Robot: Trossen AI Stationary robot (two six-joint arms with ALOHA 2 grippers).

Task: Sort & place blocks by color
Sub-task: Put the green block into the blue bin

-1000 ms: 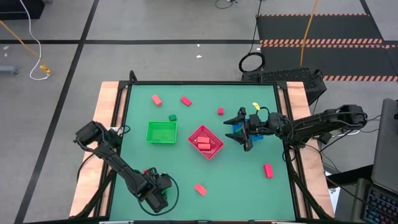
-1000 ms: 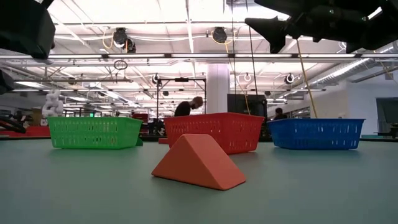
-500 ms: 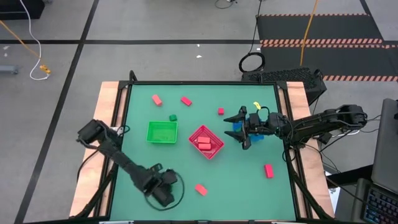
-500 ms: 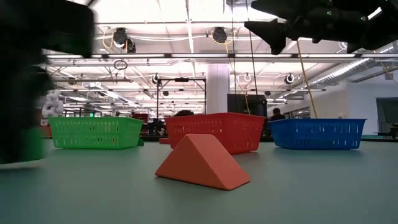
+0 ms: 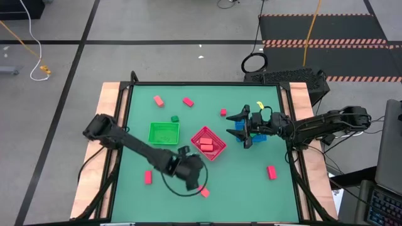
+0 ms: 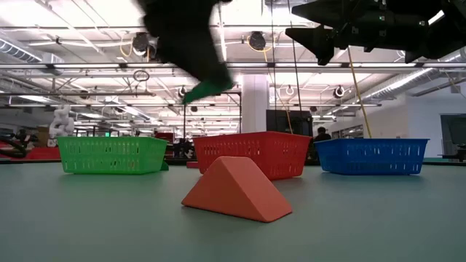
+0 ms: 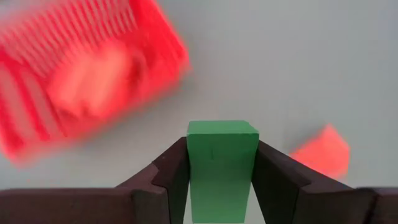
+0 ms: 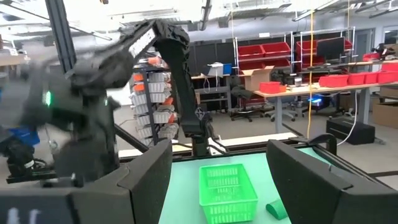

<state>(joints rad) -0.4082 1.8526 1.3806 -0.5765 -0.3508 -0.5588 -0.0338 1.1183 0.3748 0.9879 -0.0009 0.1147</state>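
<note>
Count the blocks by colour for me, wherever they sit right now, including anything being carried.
Red or pink blocks loose on the table: 6
Red blocks in the red basket: 2
Green block on the table: 1
Green block in the left gripper: 1
Total: 10 blocks

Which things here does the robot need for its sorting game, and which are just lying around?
For the job:
- green block held in the left gripper
- red blocks on the table
- green basket, red basket, blue basket

Just lying about:
- yellow cable on the floor
- black cable coil
</note>
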